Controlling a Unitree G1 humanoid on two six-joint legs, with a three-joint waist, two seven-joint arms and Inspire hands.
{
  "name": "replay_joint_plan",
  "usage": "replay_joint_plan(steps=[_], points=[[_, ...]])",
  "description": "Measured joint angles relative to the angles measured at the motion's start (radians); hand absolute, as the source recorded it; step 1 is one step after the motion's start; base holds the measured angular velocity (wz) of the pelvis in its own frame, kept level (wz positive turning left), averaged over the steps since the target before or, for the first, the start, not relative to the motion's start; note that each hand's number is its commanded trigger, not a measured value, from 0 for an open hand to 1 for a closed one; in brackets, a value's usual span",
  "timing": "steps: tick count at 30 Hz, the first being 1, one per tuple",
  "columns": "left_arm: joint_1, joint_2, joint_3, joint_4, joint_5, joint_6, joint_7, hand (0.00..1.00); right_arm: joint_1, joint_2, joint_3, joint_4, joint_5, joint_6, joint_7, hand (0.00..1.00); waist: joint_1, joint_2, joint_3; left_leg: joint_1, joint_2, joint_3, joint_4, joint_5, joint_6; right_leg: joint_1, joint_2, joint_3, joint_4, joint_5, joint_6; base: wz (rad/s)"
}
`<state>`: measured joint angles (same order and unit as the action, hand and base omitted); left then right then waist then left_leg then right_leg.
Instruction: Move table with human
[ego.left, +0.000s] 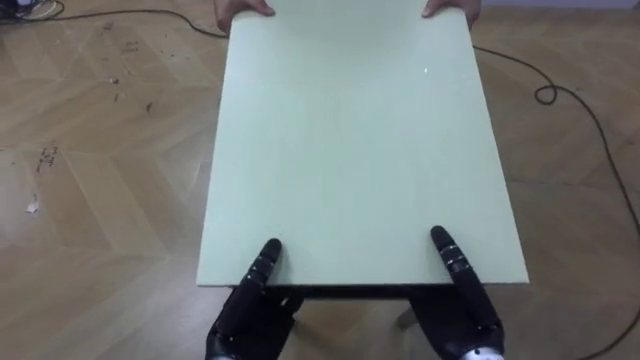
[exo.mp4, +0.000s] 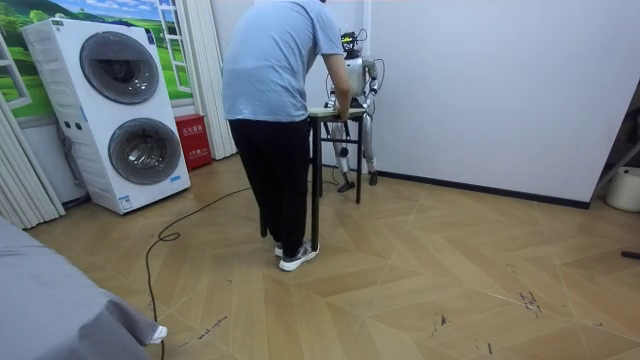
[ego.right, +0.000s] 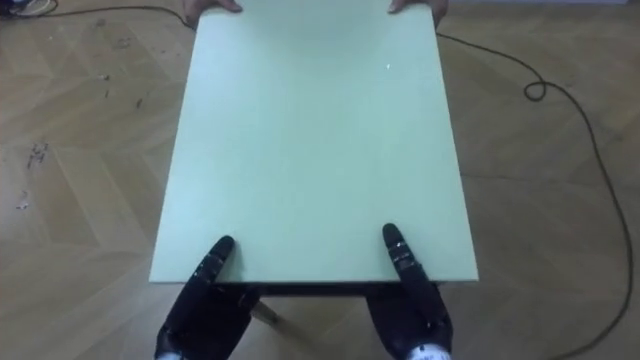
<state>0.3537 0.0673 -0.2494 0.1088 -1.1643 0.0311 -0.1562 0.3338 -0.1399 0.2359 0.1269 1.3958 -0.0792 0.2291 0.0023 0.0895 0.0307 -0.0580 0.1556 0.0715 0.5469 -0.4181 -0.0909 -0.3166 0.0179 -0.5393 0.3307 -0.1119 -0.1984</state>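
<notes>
Worktop (ego.left: 350, 150) first: pale green, bare, running up the middle of the eye views from the bottom of the frame to the top. Left robot hand (ego.left: 245, 312) is at its lower left and right robot hand (ego.left: 472, 300) at its lower right, both on the near short edge. Each has a dark bit lying up on the top surface and the rest tucked below the edge, so honestly I can't tell if they're clamped on it or just resting. At the very top of the frame a person's hands (ego.left: 245, 8) hold the two far corners, one each. In the room view the worktop shows as a thin slab on dark legs in the upper middle. The person (exo.mp4: 275, 80) is bent over the nearer end, and the robot stands at the far end by the white wall (exo.mp4: 500, 90).

Around it: wooden floor (ego.left: 90, 230) with some scuff marks (ego.left: 45, 155) at the left, and a black cable (ego.left: 590, 130) looping down the right side, passing close to the far right corner. At the room view's left are two stacked washing machines (exo.mp4: 115, 110), both round doors closed; I can't make out what's inside. A small red box (exo.mp4: 192, 140) sits beside them by a curtain (exo.mp4: 205, 70), and there's a white tub (exo.mp4: 625, 188) at the right edge, contents not visible.
</notes>
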Motion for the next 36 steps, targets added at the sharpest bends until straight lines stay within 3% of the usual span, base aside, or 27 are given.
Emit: replay_joint_plan(steps=[2,4,7,8,10,12,13,14,15,16,17,18,19,20,21,23,24,27,31,36], points=[[-0.030,-0.003,-0.003,0.000,-0.002,-0.006,0.021,1.00,-0.023,0.011,-0.017,0.000,0.001,0.007,-0.012,1.00,0.000,0.000,0.0002,-0.008,-0.011,0.010,-0.054,-0.018,0.011,-0.029,-0.004,-0.002,-0.023,0.042,-0.005,0.04],[-0.047,-0.017,-0.009,0.002,0.001,-0.007,0.044,1.00,-0.028,0.014,-0.032,0.003,-0.002,0.008,-0.014,1.00,0.001,-0.003,-0.0005,-0.013,-0.048,0.009,-0.097,-0.026,0.036,-0.053,-0.034,0.005,-0.028,0.079,0.000,0.00],[-0.021,-0.017,-0.011,0.011,-0.002,-0.007,0.045,1.00,-0.013,0.015,-0.035,0.012,-0.017,0.026,-0.014,1.00,0.000,-0.021,-0.0063,-0.020,-0.102,0.023,-0.104,0.004,0.072,-0.051,-0.061,0.046,-0.060,0.137,0.021,-0.20],[-0.015,-0.017,-0.010,0.011,-0.002,-0.007,0.045,1.00,-0.009,0.016,-0.036,0.013,-0.021,0.031,-0.014,1.00,0.001,-0.026,-0.0082,-0.021,-0.109,0.033,-0.104,0.010,0.079,-0.050,-0.066,0.052,-0.063,0.149,0.026,-0.21],[-0.001,-0.017,-0.010,0.012,-0.005,-0.007,0.045,1.00,-0.005,0.018,-0.041,0.022,-0.026,0.047,-0.014,1.00,0.000,-0.036,-0.0071,-0.026,-0.131,0.043,-0.103,0.029,0.095,-0.048,-0.076,0.082,-0.083,0.186,0.098,-0.15],[0.001,-0.015,-0.010,0.018,-0.010,-0.007,0.045,1.00,-0.006,0.022,-0.045,0.029,-0.028,0.066,-0.014,1.00,-0.005,-0.051,-0.0081,-0.053,-0.143,0.067,-0.103,0.057,0.126,-0.046,-0.089,0.109,-0.146,0.254,0.248,-0.08],[0.001,-0.015,-0.008,0.019,-0.012,-0.007,0.045,1.00,-0.006,0.030,-0.058,0.029,-0.031,0.077,-0.014,1.00,-0.008,-0.056,-0.0066,-0.073,-0.150,0.070,-0.098,0.067,0.145,-0.051,-0.101,0.137,-0.151,0.291,0.268,0.13],[-0.001,-0.016,-0.008,0.025,-0.011,-0.007,0.045,1.00,-0.002,0.033,-0.061,0.029,-0.030,0.081,-0.014,1.00,-0.016,-0.059,-0.0047,-0.077,-0.145,0.085,-0.096,0.073,0.150,-0.059,-0.113,0.166,-0.102,0.274,0.247,0.54],[-0.008,-0.017,-0.014,0.039,0.000,0.000,0.045,1.00,0.018,0.032,-0.065,0.029,-0.029,0.081,-0.014,1.00,-0.035,-0.061,-0.0053,-0.071,-0.123,0.132,-0.100,0.086,0.150,-0.075,-0.148,0.214,0.057,0.179,0.191,0.92],[-0.015,-0.016,-0.021,0.042,0.016,0.014,0.047,1.00,0.046,0.034,-0.078,0.029,-0.019,0.078,-0.005,1.00,-0.046,-0.068,-0.0073,-0.063,-0.096,0.182,-0.110,0.102,0.138,-0.065,-0.188,0.245,0.216,0.060,0.192,0.95],[-0.016,-0.016,-0.024,0.042,0.025,0.018,0.048,1.00,0.057,0.034,-0.081,0.029,-0.009,0.077,0.001,1.00,-0.046,-0.073,-0.0072,-0.054,-0.086,0.214,-0.125,0.113,0.131,-0.051,-0.208,0.258,0.282,0.009,0.198,0.80],[-0.017,-0.016,-0.028,0.042,0.036,0.027,0.048,1.00,0.071,0.032,-0.080,0.029,0.009,0.067,0.007,1.00,-0.046,-0.079,-0.0084,-0.040,-0.066,0.272,-0.140,0.126,0.118,-0.004,-0.244,0.269,0.360,-0.067,0.211,0.46],[-0.017,-0.016,-0.026,0.041,0.039,0.033,0.047,1.00,0.074,0.028,-0.068,0.029,0.019,0.053,0.007,1.00,-0.045,-0.082,-0.0093,-0.034,-0.051,0.319,-0.137,0.130,0.109,0.053,-0.268,0.285,0.384,-0.126,0.234,0.28],[-0.018,-0.015,-0.024,0.040,0.039,0.033,0.047,1.00,0.070,0.027,-0.059,0.028,0.023,0.046,0.006,1.00,-0.041,-0.085,-0.0103,-0.034,-0.052,0.330,-0.130,0.130,0.106,0.070,-0.269,0.299,0.361,-0.144,0.254,-0.24],[-0.022,-0.016,-0.014,0.038,0.037,0.033,0.046,1.00,0.054,0.027,-0.036,0.028,0.030,0.037,-0.002,1.00,-0.014,-0.088,-0.0077,-0.045,-0.066,0.332,-0.125,0.131,0.099,0.072,-0.242,0.312,0.299,-0.150,0.260,-0.80],[-0.022,-0.022,0.006,0.038,0.037,0.033,0.039,1.00,0.027,0.012,-0.021,0.028,0.039,0.034,-0.020,1.00,0.034,-0.083,-0.0099,-0.060,-0.089,0.291,-0.148,0.137,0.095,0.081,-0.209,0.311,0.211,-0.129,0.229,-0.87],[-0.021,-0.018,0.015,0.038,0.037,0.031,0.038,1.00,0.020,0.012,-0.015,0.029,0.037,0.036,-0.034,1.00,0.038,-0.085,-0.0113,-0.061,-0.097,0.249,-0.170,0.148,0.100,0.099,-0.192,0.298,0.161,-0.102,0.227,-0.21],[-0.020,-0.006,0.013,0.038,0.039,0.002,0.033,1.00,0.021,0.033,-0.002,0.029,0.031,0.027,-0.037,1.00,0.031,-0.111,-0.0157,-0.062,-0.095,0.236,-0.211,0.183,0.110,0.121,-0.167,0.289,0.070,-0.055,0.231,0.08],[0.005,-0.008,0.021,0.038,0.037,0.002,0.019,1.00,0.018,0.032,0.000,0.029,0.000,0.025,-0.034,1.00,0.038,-0.115,-0.0155,-0.055,-0.080,0.235,-0.228,0.183,0.111,0.166,-0.133,0.286,-0.034,-0.006,0.237,-0.04],[0.042,-0.009,0.029,0.034,0.033,0.001,-0.015,1.00,0.017,0.025,0.008,0.029,-0.026,0.023,-0.008,1.00,0.059,-0.118,-0.0151,-0.053,-0.081,0.224,-0.244,0.185,0.108,0.180,-0.126,0.275,-0.073,-0.001,0.239,0.05]])
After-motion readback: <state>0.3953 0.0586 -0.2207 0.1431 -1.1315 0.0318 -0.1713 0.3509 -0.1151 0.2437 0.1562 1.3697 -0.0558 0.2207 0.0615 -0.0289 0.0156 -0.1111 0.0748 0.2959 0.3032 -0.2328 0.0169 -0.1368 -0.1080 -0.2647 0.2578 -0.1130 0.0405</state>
